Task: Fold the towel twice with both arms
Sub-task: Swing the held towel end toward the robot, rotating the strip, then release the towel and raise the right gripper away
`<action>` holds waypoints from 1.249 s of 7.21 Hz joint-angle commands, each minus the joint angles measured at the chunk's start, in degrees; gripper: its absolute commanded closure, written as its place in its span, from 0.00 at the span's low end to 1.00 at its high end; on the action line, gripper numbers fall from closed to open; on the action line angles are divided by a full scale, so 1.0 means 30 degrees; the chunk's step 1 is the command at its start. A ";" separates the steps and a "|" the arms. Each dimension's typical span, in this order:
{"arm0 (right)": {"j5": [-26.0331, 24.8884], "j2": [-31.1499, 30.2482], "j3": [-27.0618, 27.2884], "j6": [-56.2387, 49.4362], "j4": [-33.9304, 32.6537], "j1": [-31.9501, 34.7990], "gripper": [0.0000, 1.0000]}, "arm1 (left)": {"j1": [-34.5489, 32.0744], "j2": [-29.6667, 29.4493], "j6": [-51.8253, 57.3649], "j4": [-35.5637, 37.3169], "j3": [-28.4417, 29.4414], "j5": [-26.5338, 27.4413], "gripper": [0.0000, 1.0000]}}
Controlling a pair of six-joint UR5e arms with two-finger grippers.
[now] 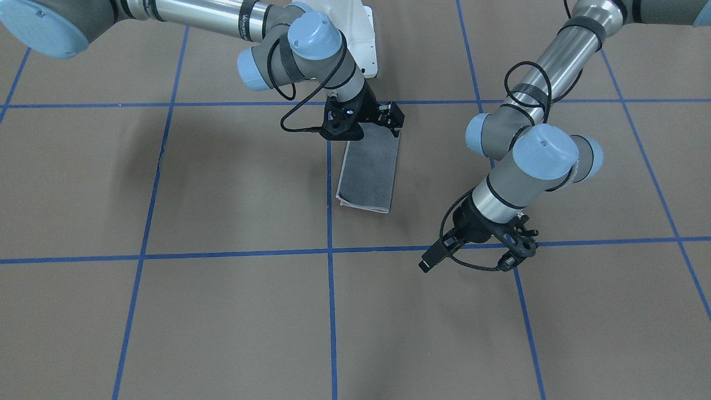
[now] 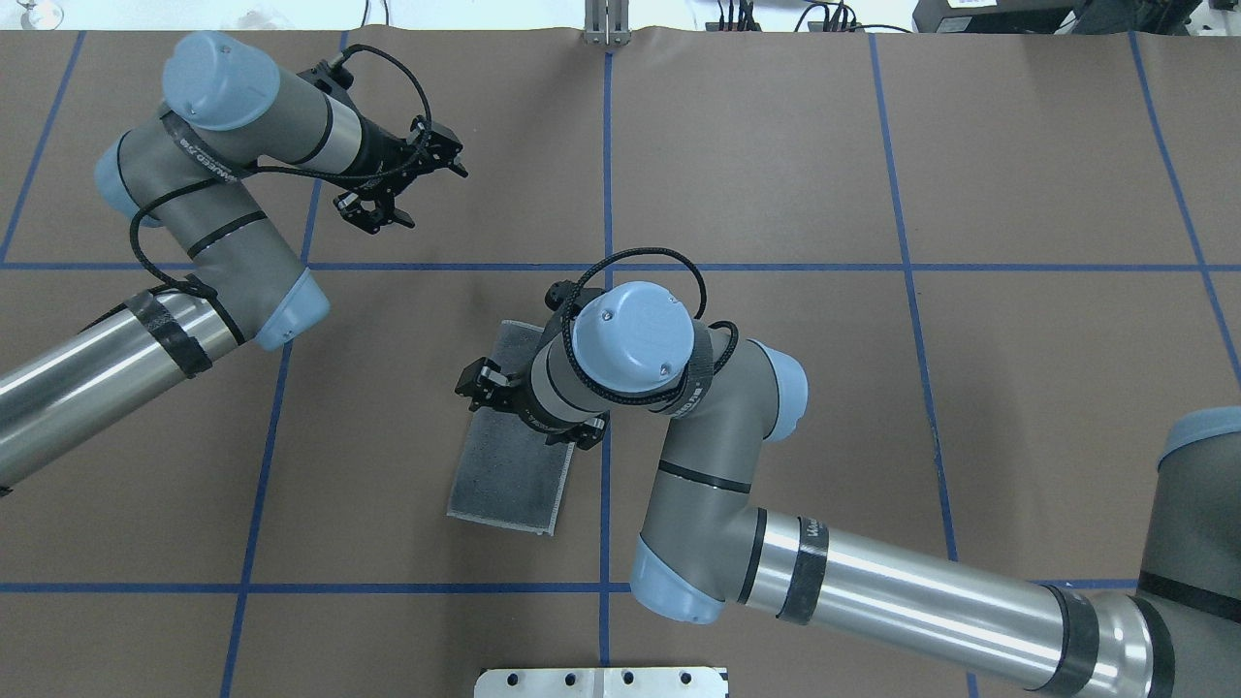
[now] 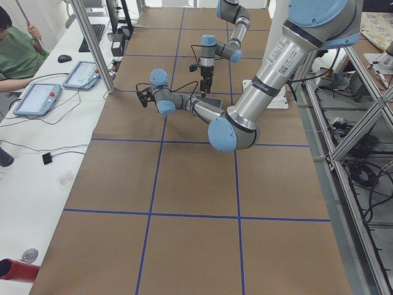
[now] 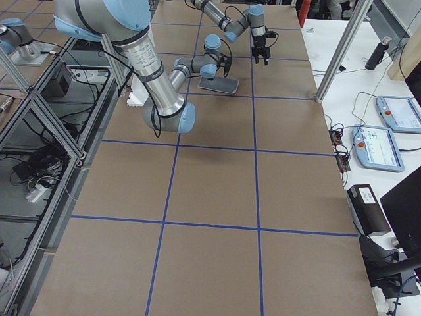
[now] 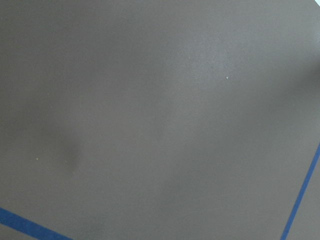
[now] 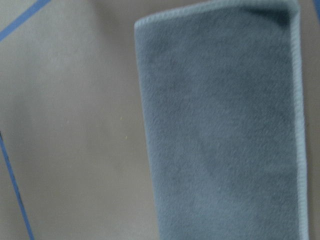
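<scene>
The towel (image 1: pixel 367 173) (image 2: pixel 509 480) lies flat near the table's middle as a narrow strip, grey face up, with a light hem. It fills about half of the right wrist view (image 6: pixel 225 125), where no fingers show. My right gripper (image 1: pixel 393 118) (image 2: pixel 477 380) hangs above the towel and looks open, holding nothing. My left gripper (image 1: pixel 436 254) (image 2: pixel 451 155) is well away from the towel, raised over bare table toward the far side. It also looks open and empty. The left wrist view holds only brown table surface and blue tape.
Blue tape lines (image 1: pixel 330 253) divide the brown table into squares. The white pedestal base (image 1: pixel 364 50) stands at the robot's edge. A seated person (image 3: pixel 15 52) and tablets (image 3: pixel 38 97) are at a side desk beyond the far edge.
</scene>
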 commanded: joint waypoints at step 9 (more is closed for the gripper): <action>-0.2055 0.0754 -0.3332 -0.1711 0.2081 0.1642 0.00 | -0.3194 0.4739 0.4793 -0.0835 -0.2749 -0.5038 0.00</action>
